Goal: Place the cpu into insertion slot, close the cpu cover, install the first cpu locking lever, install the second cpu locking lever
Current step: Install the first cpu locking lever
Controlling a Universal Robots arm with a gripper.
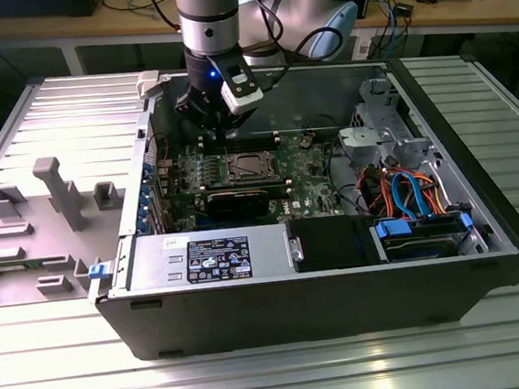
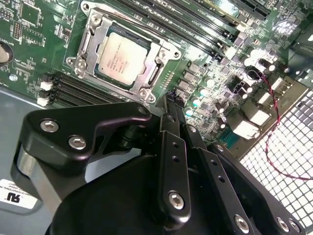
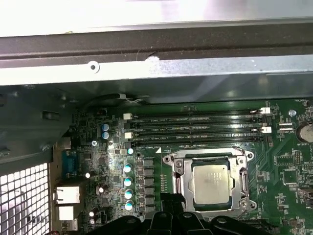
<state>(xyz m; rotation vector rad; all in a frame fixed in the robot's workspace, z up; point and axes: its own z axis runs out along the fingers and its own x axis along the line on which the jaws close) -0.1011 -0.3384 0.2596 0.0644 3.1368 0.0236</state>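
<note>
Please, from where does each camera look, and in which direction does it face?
Exterior view: off the arm, looks down into the open computer case; arm and pincer show.
First wrist view: on the arm, faces the motherboard; pincer shows.
Second wrist view: on the arm, faces the motherboard past the pincer.
All share the cpu.

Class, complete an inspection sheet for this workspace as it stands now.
Surface: ribbed metal table carrying an open computer case.
Job's things: cpu seated in the insertion slot; cpu cover lying down around it.
Clutter: grey moulded fixture at the exterior view's left.
Grippers: gripper hanging over the motherboard, near the insertion slot.
Cables: orange and blue cables inside the case.
Surroundings: wooden bench beyond the case.
</note>
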